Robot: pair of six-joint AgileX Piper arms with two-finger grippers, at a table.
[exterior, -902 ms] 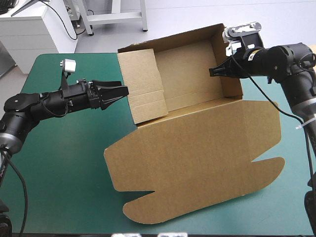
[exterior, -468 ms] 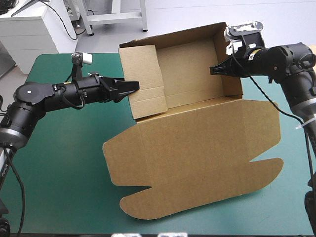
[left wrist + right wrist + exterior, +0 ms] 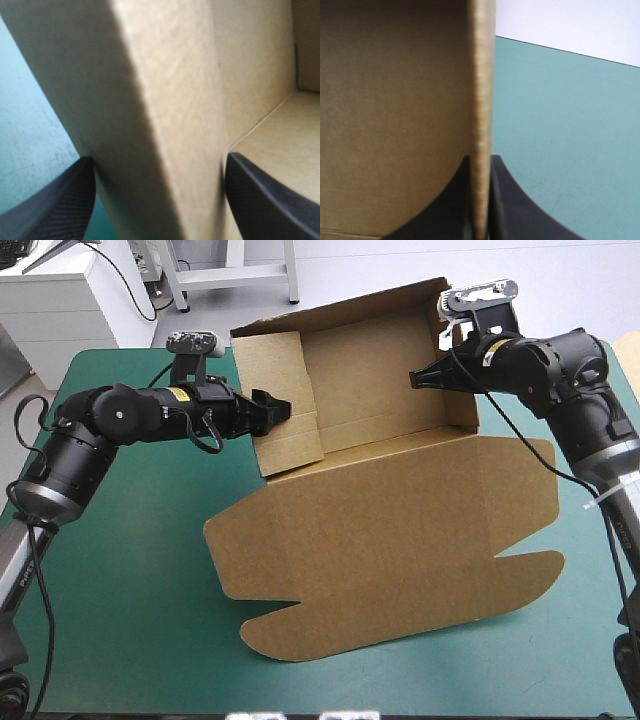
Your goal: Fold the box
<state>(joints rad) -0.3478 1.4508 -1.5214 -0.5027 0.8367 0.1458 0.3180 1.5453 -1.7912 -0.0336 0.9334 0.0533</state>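
High view: the box [image 3: 400,530] is held up, tilted, over the teal-green cover as an open tray, its lid [image 3: 390,560] flat toward the near edge. The right end effector [image 3: 415,378] is pinched onto the right wall [image 3: 462,412], while the left end effector [image 3: 283,408] stands wide, one black finger either side of the left wall [image 3: 285,370]. Good practice would be to close the left fingers squarely on that wall before working it, with the right grasp bracing the tray.
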